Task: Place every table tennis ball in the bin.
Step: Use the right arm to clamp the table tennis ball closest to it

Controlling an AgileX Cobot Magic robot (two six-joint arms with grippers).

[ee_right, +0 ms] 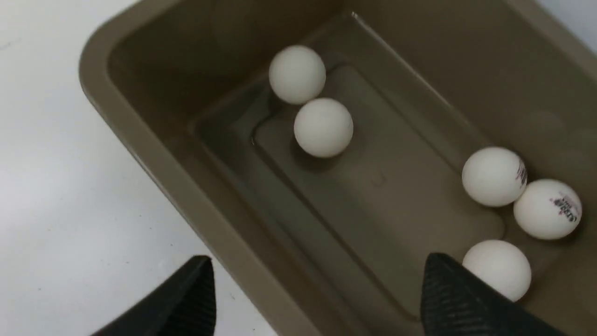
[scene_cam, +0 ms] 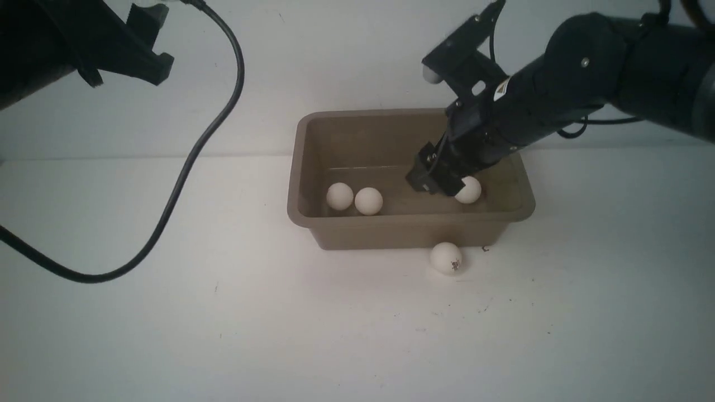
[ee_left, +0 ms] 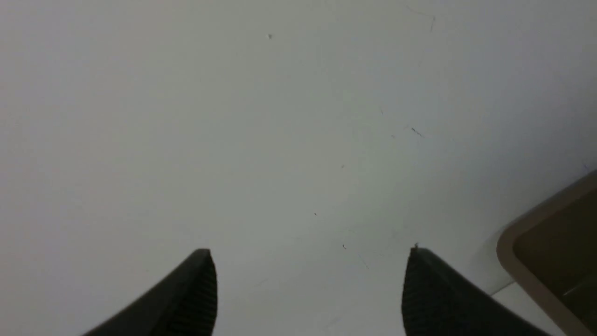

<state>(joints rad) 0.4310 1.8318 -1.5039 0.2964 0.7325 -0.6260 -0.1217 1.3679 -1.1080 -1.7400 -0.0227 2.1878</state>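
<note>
5 balls (ee_right: pixel 323 127) are lying in the bin (scene_cam: pixel 410 221); 1 ball (scene_cam: pixel 446 258) is waiting outside at 5 o'clock. Left tool (ee_left: pixel 310 280) and right tool (ee_right: pixel 319 282) are gaping, empty.

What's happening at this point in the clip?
The robot is gathering table tennis balls into the bin. Its right gripper is open over the bin, holding nothing, with five balls visible inside. One ball remains outside, on the table at the bin's near side. The left gripper is also open and empty, off to the left.
</note>
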